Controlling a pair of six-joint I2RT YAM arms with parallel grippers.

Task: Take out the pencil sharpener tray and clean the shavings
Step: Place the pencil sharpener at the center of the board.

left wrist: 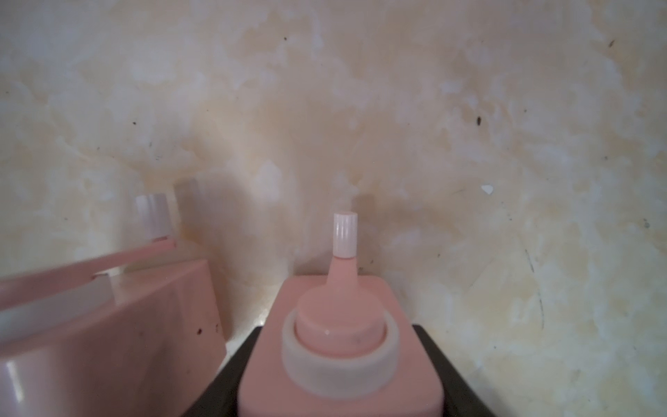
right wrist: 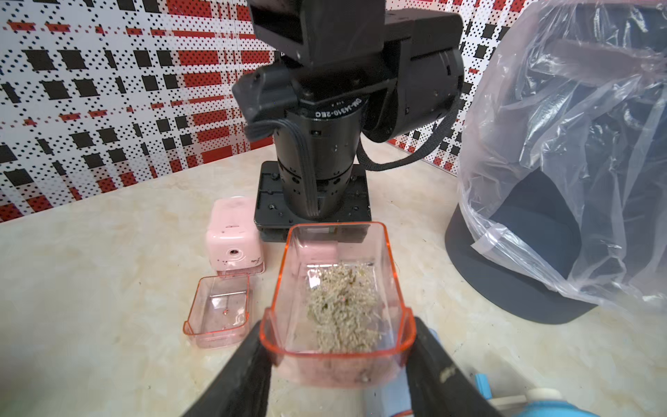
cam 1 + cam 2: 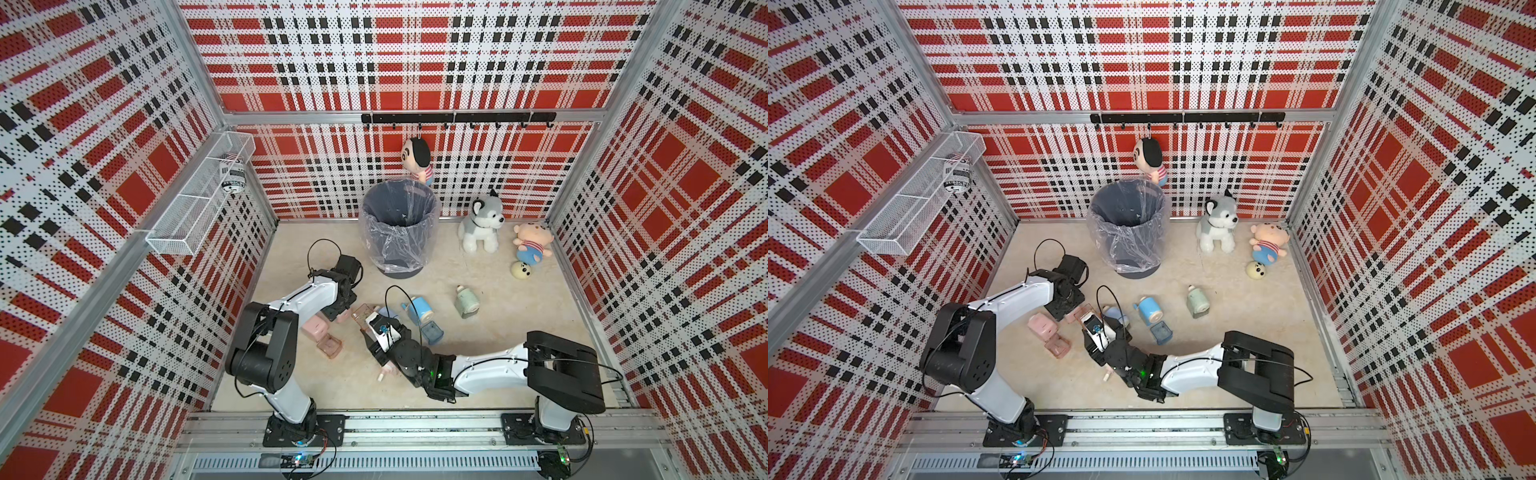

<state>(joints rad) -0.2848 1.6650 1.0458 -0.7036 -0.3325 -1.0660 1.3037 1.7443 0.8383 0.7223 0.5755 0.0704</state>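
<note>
**Tray is out and full; the emptying is yet to come**

At far left in a top view, a spare pink sharpener (image 3: pixel 314 328) lies on the table. An empty pink tray (image 3: pixel 329 345) sits just beside it, so that one looks dealt with.

Next comes your left gripper (image 1: pixel 339 343). Its jaws are closed on a second pink sharpener (image 1: pixel 375 292), held low at the table with the crank end pointing up toward the wrist camera.

Just right of that, your right gripper (image 2: pixel 339 361) is closed on the near end of the clear orange tray (image 2: pixel 288 274), one jaw against each side wall. The tray shows open along its whole length, so I judge it fully drawn out of the sharpener. A heap of pale shavings (image 2: pixel 343 310) lies inside it.

Behind, and well apart from the tray, stands the lined bin (image 3: pixel 399 245).

Further right lies a blue sharpener (image 3: pixel 419 309) with a blue tray (image 3: pixel 432 333) near it, then a green sharpener (image 3: pixel 466 305). You cannot tell whether the green one has its tray in.

By my reading, the pulling-out is done for the gripped sharpener. What is left is to carry the tray level to the bin and tip the shavings in.
</note>
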